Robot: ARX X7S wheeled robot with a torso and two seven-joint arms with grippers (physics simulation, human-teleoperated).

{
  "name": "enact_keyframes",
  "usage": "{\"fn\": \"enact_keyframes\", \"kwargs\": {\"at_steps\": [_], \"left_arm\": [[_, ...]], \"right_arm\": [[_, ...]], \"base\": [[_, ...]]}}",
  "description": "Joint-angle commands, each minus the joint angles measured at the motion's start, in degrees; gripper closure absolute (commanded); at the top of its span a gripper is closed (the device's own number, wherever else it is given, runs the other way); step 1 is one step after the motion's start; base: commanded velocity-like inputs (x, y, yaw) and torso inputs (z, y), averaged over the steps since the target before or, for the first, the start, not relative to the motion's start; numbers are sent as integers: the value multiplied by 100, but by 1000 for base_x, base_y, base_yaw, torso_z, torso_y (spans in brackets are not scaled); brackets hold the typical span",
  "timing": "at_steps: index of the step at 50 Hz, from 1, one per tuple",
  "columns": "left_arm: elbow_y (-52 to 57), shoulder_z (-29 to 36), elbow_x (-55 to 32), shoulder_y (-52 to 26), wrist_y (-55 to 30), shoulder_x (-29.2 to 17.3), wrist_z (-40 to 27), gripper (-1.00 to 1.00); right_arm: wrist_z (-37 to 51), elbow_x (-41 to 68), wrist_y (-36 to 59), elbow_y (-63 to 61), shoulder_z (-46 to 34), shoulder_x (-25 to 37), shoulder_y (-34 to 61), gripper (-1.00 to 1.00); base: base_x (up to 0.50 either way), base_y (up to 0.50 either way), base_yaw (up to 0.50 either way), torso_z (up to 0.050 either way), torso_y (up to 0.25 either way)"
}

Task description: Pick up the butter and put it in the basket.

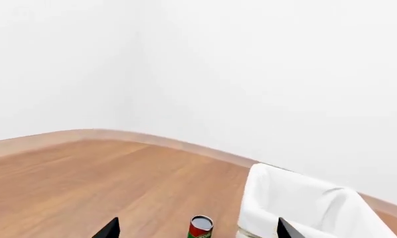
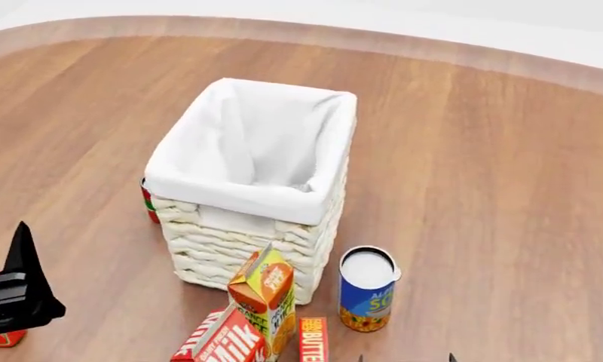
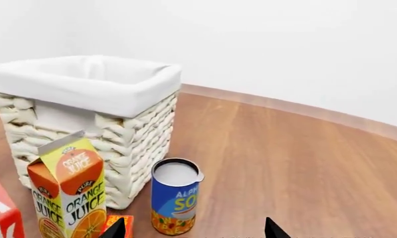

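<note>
The butter lies on the table just near of the basket, long axis apparently near-far, just left of the closer right end effector, which is spread open and empty.

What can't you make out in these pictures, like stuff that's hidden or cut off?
- Butter: head view's bottom edge cuts it off; in the right wrist view only a corner shows, behind a fingertip.
- Milk carton: cropped in both views.
- Red-and-green can: mostly hidden behind the basket; its label is too small to read in the left wrist view.
- Right gripper and left gripper: only fingertips show.
</note>
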Motion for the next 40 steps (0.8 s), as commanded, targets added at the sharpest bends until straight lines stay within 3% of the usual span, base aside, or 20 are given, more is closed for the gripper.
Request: {"fn": "enact_keyframes", "kwargs": {"at_steps": [1,9,21,40], "left_arm": [[52,-33,-40,-54,-60,-45,-87,-100],[-55,-7,-36,-87,-10,-35,-90,-100],[-42,-39,-78,-90,49,-60,-114,-100],[-46,-29,-84,-97,114,-129,-138,-100]], "right_arm": [[110,35,-17,-97,8,32,-39,-100],[113,5,136,-78,-88,84,27,-100],[266,-22,163,-94,-87,83,37,-100],[328,28,181,-119,-129,138,37,-100]], "base": [[0,0,0,0,0],[422,115,0,0,0],[0,0,0,0,0],[0,0,0,1,-246]]}}
